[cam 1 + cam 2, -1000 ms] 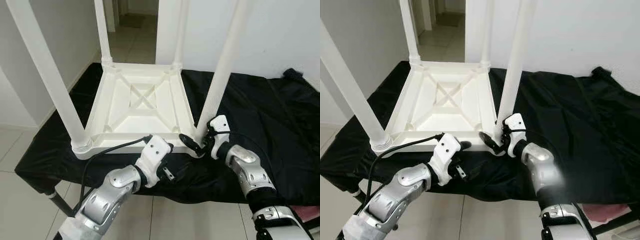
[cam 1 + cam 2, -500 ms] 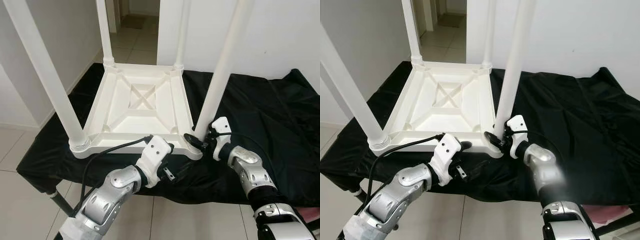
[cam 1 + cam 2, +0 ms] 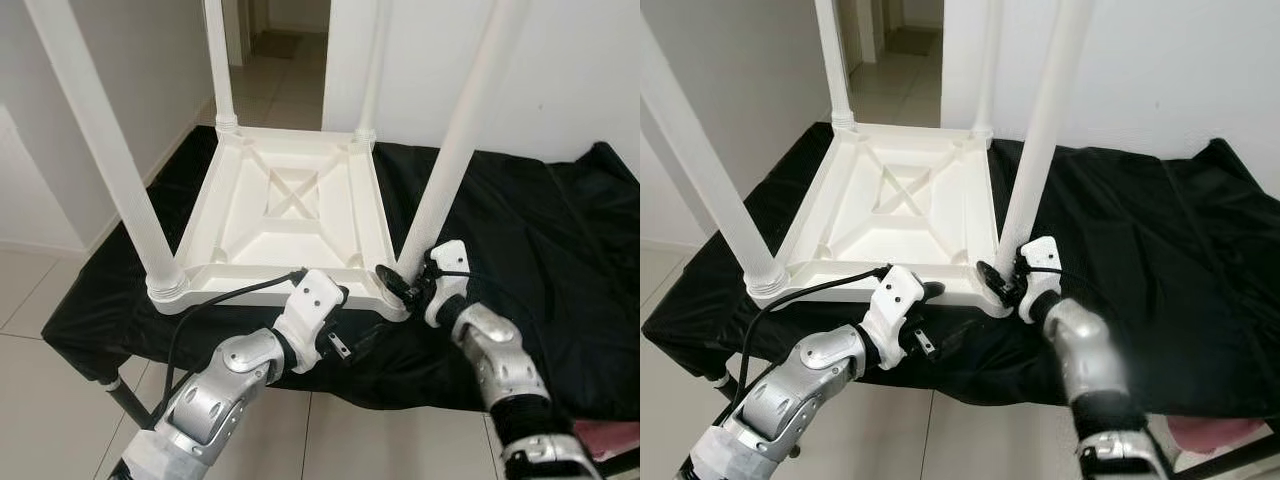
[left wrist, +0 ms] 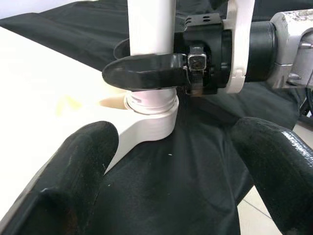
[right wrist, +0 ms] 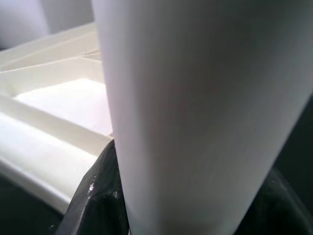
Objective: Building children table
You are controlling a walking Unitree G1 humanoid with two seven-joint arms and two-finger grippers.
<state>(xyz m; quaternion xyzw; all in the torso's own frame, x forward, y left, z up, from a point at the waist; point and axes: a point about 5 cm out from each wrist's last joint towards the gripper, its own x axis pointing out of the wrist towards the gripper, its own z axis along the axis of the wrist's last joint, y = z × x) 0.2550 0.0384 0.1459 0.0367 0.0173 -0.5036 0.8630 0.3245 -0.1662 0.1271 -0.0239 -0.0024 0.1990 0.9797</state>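
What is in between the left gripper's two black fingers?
Nothing is gripped. In the left wrist view, between the left gripper's fingers lies bare black cloth, with the table's corner and right gripper beyond.

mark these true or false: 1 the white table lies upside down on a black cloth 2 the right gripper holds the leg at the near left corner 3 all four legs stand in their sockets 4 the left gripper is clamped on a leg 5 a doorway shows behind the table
1. True: the white table lies top down on the black cloth.
2. False: the right gripper grips the base of the near right leg.
3. True: a leg stands at each corner.
4. False: the left gripper is open, at the table's near edge, holding nothing.
5. True: a doorway opens behind it.
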